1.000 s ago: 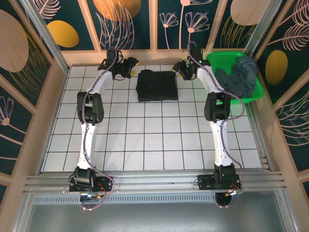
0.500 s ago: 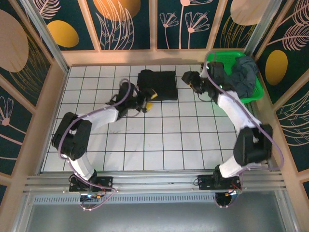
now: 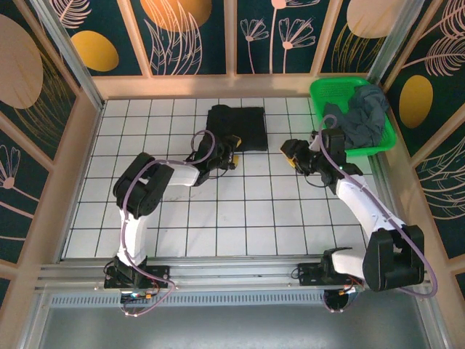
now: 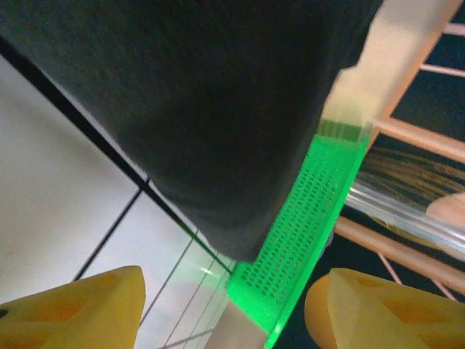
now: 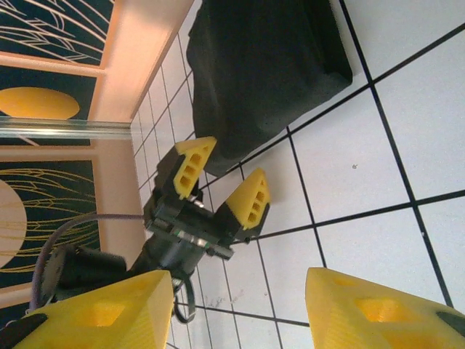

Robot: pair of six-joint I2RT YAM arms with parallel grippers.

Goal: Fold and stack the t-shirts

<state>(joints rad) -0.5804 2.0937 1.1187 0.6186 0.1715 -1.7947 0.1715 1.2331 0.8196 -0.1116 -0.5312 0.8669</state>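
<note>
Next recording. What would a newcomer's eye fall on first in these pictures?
A folded black t-shirt lies at the far middle of the white tiled table; a bright green basket in the far right corner holds a heaped grey t-shirt. The yellow-fingered left gripper and right gripper, both open, are just nearer than the black shirt.

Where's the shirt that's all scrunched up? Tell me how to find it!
Look to the far right corner of the white tiled table, where a bright green basket sits. The grey shirt is bunched up in a heap inside it. The black shirt is different: it lies folded flat on the tiles, outside the basket.
</note>
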